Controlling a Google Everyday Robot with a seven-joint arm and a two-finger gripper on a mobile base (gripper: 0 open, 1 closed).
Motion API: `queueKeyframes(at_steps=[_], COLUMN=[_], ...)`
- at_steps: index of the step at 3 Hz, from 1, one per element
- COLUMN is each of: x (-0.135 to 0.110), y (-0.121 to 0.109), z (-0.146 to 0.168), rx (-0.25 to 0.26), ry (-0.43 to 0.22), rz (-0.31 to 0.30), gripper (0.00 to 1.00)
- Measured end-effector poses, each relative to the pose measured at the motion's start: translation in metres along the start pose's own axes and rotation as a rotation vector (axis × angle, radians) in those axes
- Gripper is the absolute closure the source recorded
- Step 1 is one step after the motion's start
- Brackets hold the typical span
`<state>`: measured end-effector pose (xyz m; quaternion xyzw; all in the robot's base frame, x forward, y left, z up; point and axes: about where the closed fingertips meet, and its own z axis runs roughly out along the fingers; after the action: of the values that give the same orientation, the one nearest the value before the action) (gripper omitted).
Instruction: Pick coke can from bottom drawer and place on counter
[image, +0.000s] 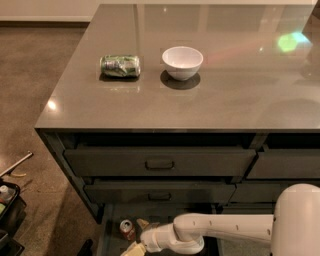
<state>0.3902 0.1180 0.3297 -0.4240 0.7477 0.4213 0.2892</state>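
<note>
The coke can (126, 229) stands upright in the open bottom drawer (111, 239), near its left side, silver top showing. My gripper (135, 236) is down inside the drawer just right of the can, at the end of the white arm reaching in from the right. It is open: one tan finger (142, 223) lies behind the can and the other is at the picture's bottom edge, cut off. The can sits at the mouth of the jaws, and I cannot tell whether it is touched. The counter (235, 95) tops the dark cabinet above.
On the counter a green-and-silver can (120, 65) lies on its side next to a white bowl (182, 62). Two shut drawers with handles (159, 163) sit above the open one. Loose items lie on the floor at the left (7, 195).
</note>
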Motion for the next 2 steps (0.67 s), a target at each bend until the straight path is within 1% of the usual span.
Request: queueKeyframes(at_steps=[1, 2], x=[0.006, 0.011], y=[-0.025, -0.068], z=[0.005, 0.039], rx=[0.070, 0.101], ry=[-0.014, -0.032], rz=[0.012, 0.003], gripper=[0.00, 0.00])
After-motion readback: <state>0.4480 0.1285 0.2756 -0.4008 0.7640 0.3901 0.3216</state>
